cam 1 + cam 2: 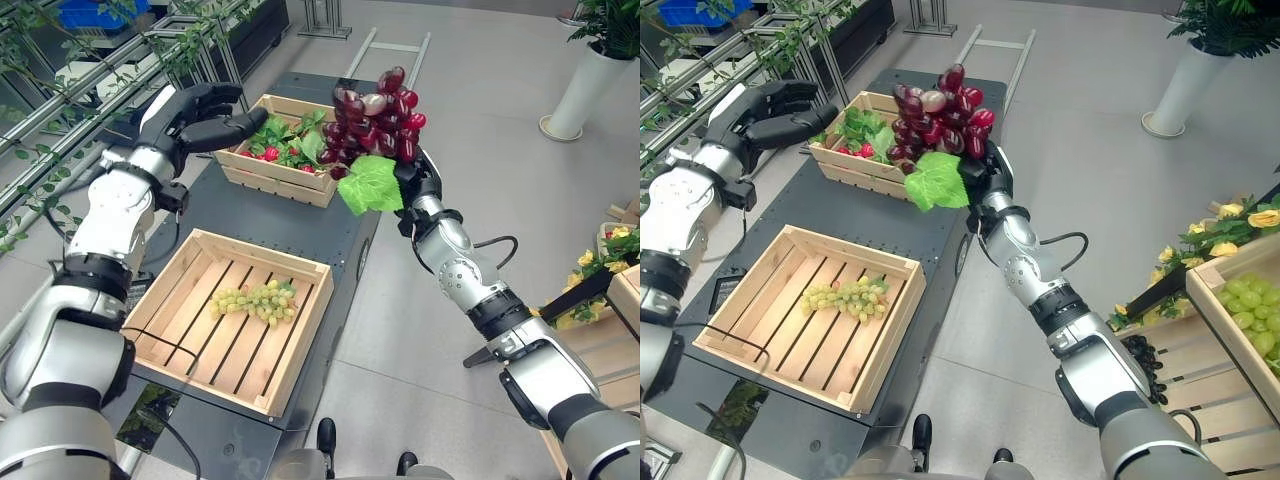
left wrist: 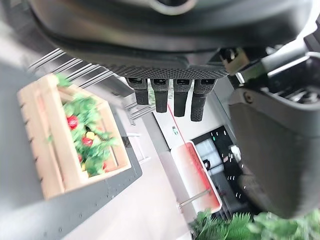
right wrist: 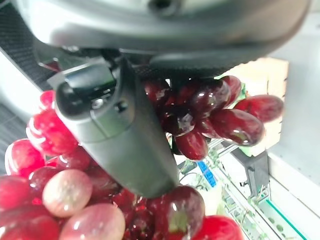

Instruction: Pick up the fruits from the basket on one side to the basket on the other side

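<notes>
Red grapes (image 1: 372,122) sit clutched in right hand (image 1: 415,180), right of far basket (image 1: 280,170).

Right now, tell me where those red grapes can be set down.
Near crate: bare slats around the green grapes, roomiest toward its near corner. Far crate is crowded with leaves and fruit. Right hand holds the red grapes aloft.

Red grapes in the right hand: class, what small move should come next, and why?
Probably carry the red grapes toward the near crate and lower them. The right hand holds them in the air beside the far crate, and the near crate already holds green grapes. The left hand hovers open.
</notes>
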Motion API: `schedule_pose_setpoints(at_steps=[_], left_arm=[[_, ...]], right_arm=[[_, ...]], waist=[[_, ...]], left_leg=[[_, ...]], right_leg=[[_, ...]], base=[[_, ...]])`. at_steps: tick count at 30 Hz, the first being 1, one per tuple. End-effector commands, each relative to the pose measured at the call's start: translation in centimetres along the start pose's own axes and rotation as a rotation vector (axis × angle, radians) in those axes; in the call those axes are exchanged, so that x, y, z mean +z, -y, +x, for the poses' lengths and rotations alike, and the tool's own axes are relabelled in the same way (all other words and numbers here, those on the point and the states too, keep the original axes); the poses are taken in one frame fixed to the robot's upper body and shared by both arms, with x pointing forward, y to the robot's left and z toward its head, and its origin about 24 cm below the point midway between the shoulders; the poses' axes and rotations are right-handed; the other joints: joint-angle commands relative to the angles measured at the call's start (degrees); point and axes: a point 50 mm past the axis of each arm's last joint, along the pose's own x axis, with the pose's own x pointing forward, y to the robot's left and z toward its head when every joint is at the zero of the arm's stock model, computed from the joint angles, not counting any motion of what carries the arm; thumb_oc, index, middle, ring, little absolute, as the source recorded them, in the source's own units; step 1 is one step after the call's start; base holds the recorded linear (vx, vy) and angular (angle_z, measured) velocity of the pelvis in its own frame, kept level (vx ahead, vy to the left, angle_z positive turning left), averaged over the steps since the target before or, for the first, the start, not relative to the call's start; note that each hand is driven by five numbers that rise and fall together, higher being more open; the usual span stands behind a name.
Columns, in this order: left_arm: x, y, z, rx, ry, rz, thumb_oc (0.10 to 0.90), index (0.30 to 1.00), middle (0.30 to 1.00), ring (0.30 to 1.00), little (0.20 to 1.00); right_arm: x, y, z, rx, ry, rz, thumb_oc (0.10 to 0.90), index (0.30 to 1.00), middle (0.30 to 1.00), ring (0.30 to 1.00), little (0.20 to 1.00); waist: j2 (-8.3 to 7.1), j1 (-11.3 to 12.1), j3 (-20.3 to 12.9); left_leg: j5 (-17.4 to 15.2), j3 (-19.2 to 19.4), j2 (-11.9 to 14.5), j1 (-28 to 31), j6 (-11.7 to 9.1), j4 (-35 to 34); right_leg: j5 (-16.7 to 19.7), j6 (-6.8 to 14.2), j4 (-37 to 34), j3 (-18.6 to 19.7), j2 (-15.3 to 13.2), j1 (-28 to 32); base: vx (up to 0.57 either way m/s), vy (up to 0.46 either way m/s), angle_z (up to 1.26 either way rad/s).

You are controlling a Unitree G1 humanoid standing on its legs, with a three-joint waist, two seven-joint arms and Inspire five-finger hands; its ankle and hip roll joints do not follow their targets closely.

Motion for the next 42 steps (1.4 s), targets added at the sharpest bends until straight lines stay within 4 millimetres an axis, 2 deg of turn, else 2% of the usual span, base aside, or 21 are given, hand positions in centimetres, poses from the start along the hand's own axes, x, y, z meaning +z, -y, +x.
schedule_pose_setpoints(at_steps=[1, 4, 7, 8, 12, 13, 17, 20, 23, 25, 27, 30, 32, 35, 42], left_arm=[[-1.2, -0.3, -0.4, 0.070, 0.027, -0.035, 0.800, 0.900, 0.900, 0.900, 0.900], [-2.0, 0.5, -0.7, 0.062, 0.031, -0.045, 0.800, 0.900, 0.900, 0.900, 0.900], [-3.4, 2.7, -1.3, 0.024, 0.033, -0.042, 0.800, 0.900, 0.900, 0.900, 0.900], [-3.6, 2.9, -1.4, 0.021, 0.034, -0.043, 0.800, 0.900, 0.900, 0.900, 0.900], [-5.5, 5.1, -2.6, -0.002, 0.027, -0.081, 0.800, 0.900, 0.900, 0.900, 0.900], [-6.4, 5.9, -3.3, -0.007, 0.018, -0.094, 0.800, 0.900, 0.900, 0.900, 0.900], [-7.8, 7.4, -4.5, -0.003, 0.003, -0.116, 0.800, 0.900, 0.900, 0.900, 0.900], [-8.9, 8.1, -5.7, 0.036, -0.004, -0.135, 0.800, 0.900, 0.900, 0.900, 0.900], [-9.5, 8.3, -6.5, 0.074, -0.011, -0.148, 0.800, 0.900, 0.900, 0.900, 0.900], [-10.0, 8.4, -7.2, 0.106, -0.014, -0.159, 0.800, 0.900, 0.900, 0.900, 0.900], [-11.0, 9.0, -8.6, 0.142, -0.026, -0.200, 0.800, 0.900, 0.900, 0.900, 0.900], [-12.3, 9.6, -10.0, 0.162, -0.068, -0.293, 0.800, 0.900, 0.900, 0.900, 0.900], [-13.7, 10.9, -11.5, 0.140, -0.130, -0.280, 0.800, 0.900, 0.900, 0.900, 0.900], [-14.7, 11.9, -12.7, 0.121, -0.175, -0.270, 0.800, 0.900, 0.900, 0.900, 0.900], [-15.0, 12.7, -13.6, 0.097, -0.172, -0.258, 0.800, 0.900, 0.900, 0.900, 0.900]], right_arm=[[3.3, -1.7, 0.1, 0.109, 0.237, 0.033, 0.400, 0.300, 0.300, 0.300, 0.300], [3.2, -1.5, 0.0, 0.099, 0.245, 0.011, 0.400, 0.300, 0.300, 0.300, 0.300], [2.4, -0.7, -0.5, 0.068, 0.235, 0.026, 0.400, 0.300, 0.300, 0.300, 0.300], [2.3, -0.6, -0.6, 0.065, 0.233, 0.027, 0.400, 0.300, 0.300, 0.300, 0.300], [1.0, 1.1, -1.5, 0.007, 0.215, 0.008, 0.400, 0.300, 0.300, 0.300, 0.300], [0.4, 2.1, -2.1, -0.022, 0.214, -0.016, 0.400, 0.300, 0.300, 0.300, 0.300], [-0.2, 4.0, -3.2, -0.077, 0.218, -0.075, 0.400, 0.300, 0.300, 0.300, 0.300], [-1.2, 6.4, -4.9, -0.149, 0.204, -0.121, 0.400, 0.300, 0.300, 0.300, 0.300], [-2.0, 7.9, -6.0, -0.186, 0.187, -0.131, 0.400, 0.300, 0.300, 0.300, 0.300], [-2.8, 9.3, -7.3, -0.222, 0.173, -0.130, 0.400, 0.300, 0.300, 0.300, 0.300], [-4.0, 11.1, -9.3, -0.281, 0.162, -0.118, 0.400, 0.300, 0.300, 0.300, 0.300], [-4.7, 12.2, -10.9, -0.313, 0.153, -0.125, 0.400, 0.300, 0.300, 0.300, 0.300], [-5.4, 13.1, -12.0, -0.351, 0.126, -0.128, 0.400, 0.300, 0.300, 0.300, 0.300], [-6.2, 14.2, -13.5, -0.393, 0.085, -0.141, 0.400, 0.300, 0.300, 0.300, 0.300], [-7.5, 16.7, -16.3, -0.473, -0.011, -0.193, 0.400, 0.300, 0.300, 0.300, 0.300]], waist=[[-0.12, 0.5, -12.5], [-0.30, 0.3, -12.4], [-0.62, -0.1, -12.2], [-0.64, -0.1, -12.2], [-0.87, -0.7, -11.9], [-0.99, -0.9, -11.9], [-1.23, -1.6, -11.6], [-1.47, -2.5, -11.1], [-1.51, -2.9, -10.8], [-1.59, -3.3, -10.7], [-1.83, -3.8, -10.4], [-1.96, -4.2, -10.1], [-2.11, -4.5, -9.6], [-2.30, -5.0, -9.2], [-2.41, -5.9, -8.7]], left_leg=[[-8.1, -2.8, -0.3, 2.7, -2.8, 0.0], [-8.2, -2.5, -0.3, 2.9, -2.8, 0.0], [-8.4, -1.9, -0.2, 3.0, -2.6, 0.0], [-8.5, -1.8, -0.2, 3.0, -2.5, 0.0], [-8.8, -1.1, -0.2, 3.4, -2.3, 0.0], [-8.9, -0.6, -0.1, 3.6, -2.3, 0.0], [-9.0, 0.1, 0.1, 3.8, -2.1, 0.0], [-9.2, 1.2, 0.3, 4.0, -1.9, 0.0], [-9.2, 1.7, 0.4, 4.2, -1.8, 0.0], [-9.4, 2.2, 0.5, 4.3, -1.7, 0.0], [-9.4, 2.9, 0.7, 4.2, -1.6, 0.0], [-9.4, 3.5, 0.8, 4.1, -1.4, 0.0], [-9.5, 4.1, 0.9, 4.2, -1.3, 0.0], [-9.7, 4.6, 1.0, 4.2, -1.2, 0.0], [-9.9, 6.4, 1.4, 4.4, -1.1, 0.0]], right_leg=[[1.2, -4.2, 0.1, -0.3, 1.6, -2.8], [1.2, -4.3, 0.1, -0.1, 1.6, -2.8], [1.3, -4.2, 0.1, 0.6, 1.7, -3.0], [1.4, -4.2, 0.1, 0.6, 1.7, -3.1], [1.5, -4.1, 0.1, 1.6, 1.9, -3.2], [1.5, -4.1, 0.1, 2.1, 2.0, -3.3], [1.8, -3.8, 0.1, 3.0, 2.1, -3.5], [2.1, -3.5, 0.1, 4.3, 2.3, -4.0], [2.3, -3.4, 0.1, 4.8, 2.3, -4.2], [2.4, -3.1, 0.1, 5.2, 2.3, -4.4], [2.8, -2.8, 0.1, 5.9, 2.3, -4.9], [3.0, -2.6, 0.1, 6.5, 2.4, -5.3], [3.3, -2.5, 0.1, 7.1, 2.5, -5.6], [3.4, -2.4, 0.1, 7.8, 2.6, -6.0], [3.9, -2.1, 0.1, 8.8, 2.8, -6.6]], base=[[0.00, 0.000, 0.00], [0.00, 0.000, 0.00], [0.00, 0.000, 0.00], [0.00, 0.000, 0.00], [0.01, 0.015, -0.03], [0.02, 0.017, -0.05], [0.02, 0.019, -0.15], [0.02, 0.025, -0.31], [0.01, 0.021, -0.25], [0.02, 0.022, -0.31], [0.01, 0.013, -0.20], [0.00, 0.007, -0.22], [0.01, 0.009, -0.24], [0.00, 0.012, -0.24], [0.02, 0.021, -0.16]])
